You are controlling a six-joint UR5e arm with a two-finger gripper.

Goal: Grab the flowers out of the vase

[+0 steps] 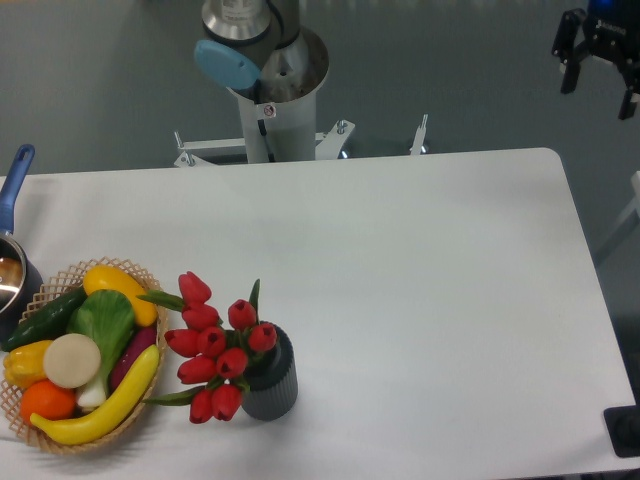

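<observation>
Here the flowers (215, 350) sit in the vase (272, 385) near the front edge of the white table (430, 300), toward its left side; the red buds lean out to the left of the vase's mouth, with green leaves poking out above and below the bunch; the vase stands upright, just beside the wicker basket (150, 280) of toy vegetables and apart from it. The gripper (600, 60) hangs at the top right corner of the view, beyond the table's far right corner and well apart from the flowers, which lie diagonally across the table from it; its dark fingers (570, 70) point downward and look parted, with nothing between them. At the far left edge a dark pot with a blue handle (15, 180) rests partly out of view, touching the basket's rim; the arm's base column (275, 110) rises behind the table's far edge.
</observation>
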